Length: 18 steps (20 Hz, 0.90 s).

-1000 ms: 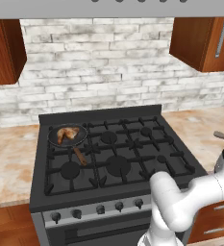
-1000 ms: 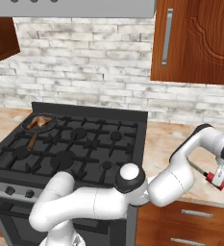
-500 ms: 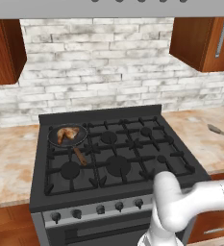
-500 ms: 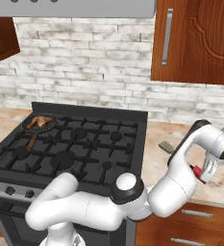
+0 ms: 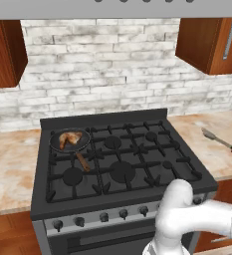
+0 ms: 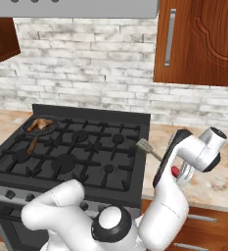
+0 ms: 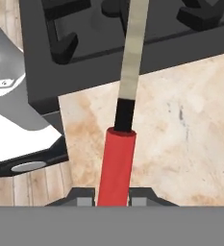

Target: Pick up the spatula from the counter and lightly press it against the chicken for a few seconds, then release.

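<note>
Spatula [image 7: 116, 166] entry, observer asking: where is it sitting?
Arm: It is sitting in my gripper [image 7: 112, 198]. My fingertips [image 7: 83, 198] are clamping on the red handle from either side. The pale shaft is running away from me, across the edge of the counter [image 7: 180, 125] and out over the black grates of the stove [image 7: 39, 81]
Observer: And what are the base cameras showing?
Arm: In the right base view the blade end is reaching over the stove's right edge, with the handle angling down toward my hand beside the counter. I am not able to tell whether it is touching the counter anywhere
Observer: Chicken?
Arm: The chicken [image 5: 68, 138] is lying in the pan [image 5: 86, 145] on the rear left burner, well apart from the spatula, with the pan's handle pointing toward the stove front
</note>
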### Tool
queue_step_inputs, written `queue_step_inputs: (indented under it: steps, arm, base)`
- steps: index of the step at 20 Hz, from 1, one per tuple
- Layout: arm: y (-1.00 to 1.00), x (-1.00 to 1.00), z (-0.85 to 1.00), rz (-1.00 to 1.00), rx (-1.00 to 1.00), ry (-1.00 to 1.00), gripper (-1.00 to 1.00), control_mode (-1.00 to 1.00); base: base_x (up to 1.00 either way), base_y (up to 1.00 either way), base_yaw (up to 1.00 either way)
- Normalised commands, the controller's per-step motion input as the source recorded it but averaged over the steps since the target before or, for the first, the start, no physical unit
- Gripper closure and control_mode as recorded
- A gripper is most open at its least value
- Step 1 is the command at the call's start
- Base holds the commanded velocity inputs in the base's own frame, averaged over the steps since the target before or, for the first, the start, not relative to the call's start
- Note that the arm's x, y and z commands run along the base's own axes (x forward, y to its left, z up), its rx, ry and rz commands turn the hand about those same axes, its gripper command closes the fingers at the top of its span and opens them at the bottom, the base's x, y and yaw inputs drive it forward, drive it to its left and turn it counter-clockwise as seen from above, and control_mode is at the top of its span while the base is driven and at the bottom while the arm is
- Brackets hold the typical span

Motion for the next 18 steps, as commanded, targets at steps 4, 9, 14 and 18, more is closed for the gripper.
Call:
queue_step_inputs:
  steps: [4,9,14,18]
  arm:
    - [0.78,-0.23,0.17,0.00,-0.08,-0.02,1.00,-1.00]
    - [0.58,-0.17,0.35,-0.05,-0.10,-0.14,1.00,-1.00]
    - [0.65,0.00,0.42,-0.10,-0.03,-0.10,1.00,-1.00]
    - [0.53,0.28,0.41,0.01,0.00,0.09,1.00,-1.00]
  base:
    - [0.00,0.00,0.00]
    - [0.00,0.00,0.00]
    - [0.00,0.00,0.00]
    - [0.00,0.00,0.00]
